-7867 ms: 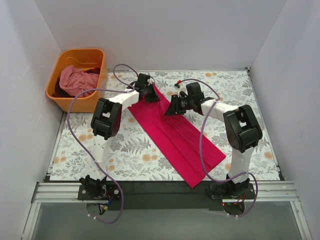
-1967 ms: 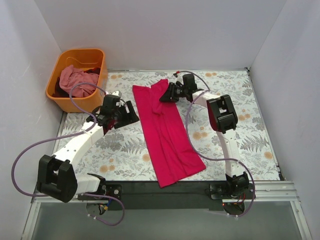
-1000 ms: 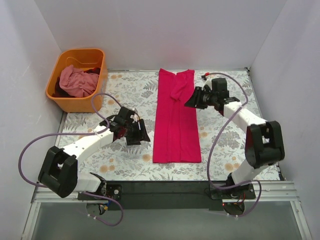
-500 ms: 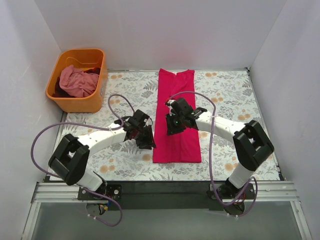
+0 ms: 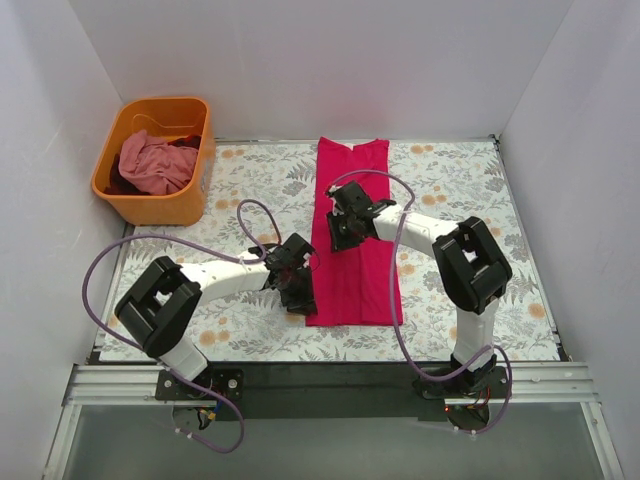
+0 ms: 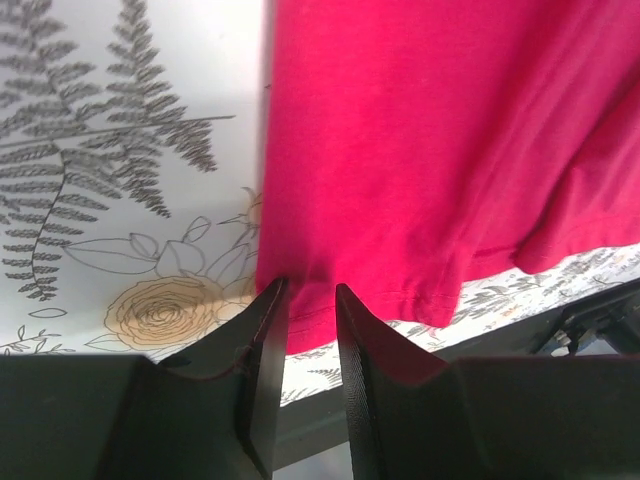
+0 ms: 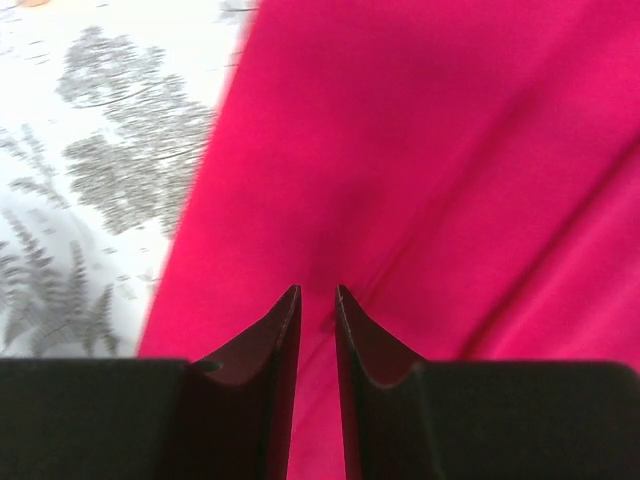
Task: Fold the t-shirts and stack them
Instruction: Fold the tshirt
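Items noted, none belonging to the job:
- Basket [image 5: 150,205]: orange plastic, rounded corners, at the table's far left corner, close against the left wall.
- Table [image 5: 455,170]: covered by a white cloth printed with grey ferns and orange flowers.
- Walls [image 5: 350,60]: plain white, enclosing three sides.
- Rail [image 5: 330,376]: bare metal, along the table's near edge.

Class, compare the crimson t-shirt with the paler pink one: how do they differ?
The crimson t-shirt lies on the table; the pale pink t-shirt sits in the orange basket. The crimson t-shirt is a flat, folded strip; the pale pink t-shirt is crumpled. Both are soft cloth.
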You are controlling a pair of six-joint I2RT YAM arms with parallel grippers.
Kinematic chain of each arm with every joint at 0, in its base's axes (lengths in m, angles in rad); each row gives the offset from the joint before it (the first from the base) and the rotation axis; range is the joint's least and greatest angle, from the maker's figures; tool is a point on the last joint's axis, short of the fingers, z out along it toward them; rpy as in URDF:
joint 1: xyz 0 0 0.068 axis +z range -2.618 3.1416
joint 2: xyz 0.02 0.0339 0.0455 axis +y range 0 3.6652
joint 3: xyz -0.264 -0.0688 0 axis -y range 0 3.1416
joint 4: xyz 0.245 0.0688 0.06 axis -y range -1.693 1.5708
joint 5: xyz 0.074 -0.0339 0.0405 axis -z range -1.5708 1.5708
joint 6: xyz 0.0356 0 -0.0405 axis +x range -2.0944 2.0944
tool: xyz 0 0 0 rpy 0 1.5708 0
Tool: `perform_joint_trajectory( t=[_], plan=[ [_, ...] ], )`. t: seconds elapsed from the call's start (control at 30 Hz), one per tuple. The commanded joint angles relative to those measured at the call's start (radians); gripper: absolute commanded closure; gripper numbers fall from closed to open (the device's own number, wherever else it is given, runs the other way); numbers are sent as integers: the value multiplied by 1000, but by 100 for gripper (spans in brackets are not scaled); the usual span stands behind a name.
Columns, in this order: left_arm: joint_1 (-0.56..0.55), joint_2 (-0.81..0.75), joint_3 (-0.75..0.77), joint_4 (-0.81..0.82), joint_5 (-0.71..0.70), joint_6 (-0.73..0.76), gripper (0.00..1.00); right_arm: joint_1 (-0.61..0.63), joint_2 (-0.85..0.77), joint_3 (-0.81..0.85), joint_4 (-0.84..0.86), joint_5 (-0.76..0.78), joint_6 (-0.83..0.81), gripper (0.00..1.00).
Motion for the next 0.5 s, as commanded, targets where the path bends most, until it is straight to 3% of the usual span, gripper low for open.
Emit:
perform_joint_trajectory(
  t=[0.0, 0.3, 0.47],
  plan=[
    [-5, -32, -34, -1, -7, -38, 76, -67, -1, -45, 29, -19, -24, 75],
    [-22, -75, -79, -22, 15, -67, 76, -144, -47, -156, 66, -61, -47, 75],
    [-42, -91, -82, -36, 21, -79, 76, -145, -151, -185, 58, -101, -44, 75]
  ],
)
